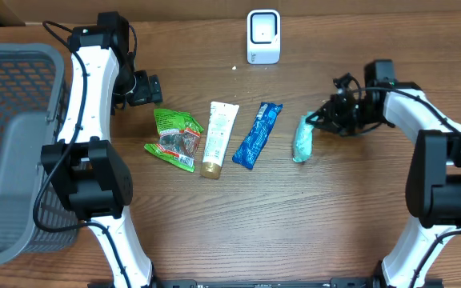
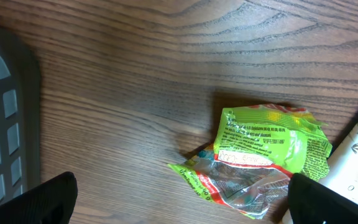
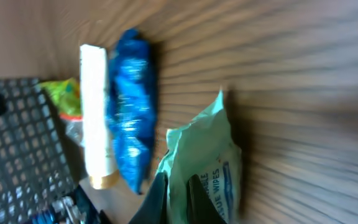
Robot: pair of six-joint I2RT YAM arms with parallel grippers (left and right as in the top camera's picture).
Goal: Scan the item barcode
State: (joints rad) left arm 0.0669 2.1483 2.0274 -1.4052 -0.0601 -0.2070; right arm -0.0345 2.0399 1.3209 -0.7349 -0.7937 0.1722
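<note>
Seen from my remote station: a wooden table (image 1: 238, 216) with a grey mesh basket (image 1: 14, 88) at its left edge. A row of goods lies across the middle: a cream tube (image 1: 218, 138), a blue packet (image 1: 257, 134) to its right and a green snack packet (image 1: 173, 140) to its left. The teal wipes pack (image 1: 303, 140) ends the row on the right.

Only the overhead view takes in the white scanner (image 1: 263, 36), which stands at the far edge, well apart from the pack.

The right wrist camera shows the right gripper (image 1: 325, 118) pressed together on the pack's edge. It also shows blue lettering there, of which I can read "WIPES".

The left wrist camera brings up the snack packet's fine print, too small for me to read. The left gripper (image 1: 149, 88) hangs spread wide just beside that packet, holding nothing.
</note>
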